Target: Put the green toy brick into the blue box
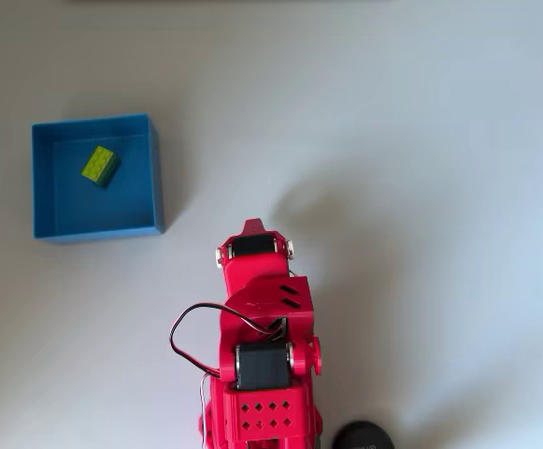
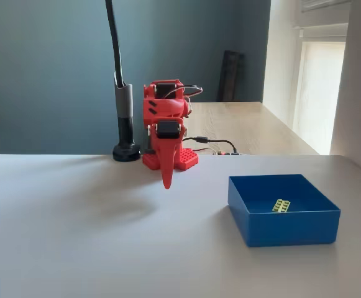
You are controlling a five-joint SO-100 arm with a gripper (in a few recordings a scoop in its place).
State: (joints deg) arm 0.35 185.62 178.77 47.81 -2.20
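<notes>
Inside the blue box (image 1: 155, 178), toward its upper middle part in the overhead view, the green toy brick (image 1: 99, 166) is seen lying on the flat bottom. Well apart from it, the red gripper (image 2: 166, 181) is held pointing downward above the table (image 1: 421, 140), fingers closed together and empty.

Small lime-green studded plastic brick (image 1: 99, 165) lying inside the square, shallow, bright blue open box (image 1: 156, 168).

In the overhead view the brick sits on the box's flat blue bottom, in the upper middle part, turned at an angle to the walls and touching none of them. In the fixed view its studs face up (image 2: 281, 205), and the box (image 2: 279, 226) rests flat on the pale table.
</notes>
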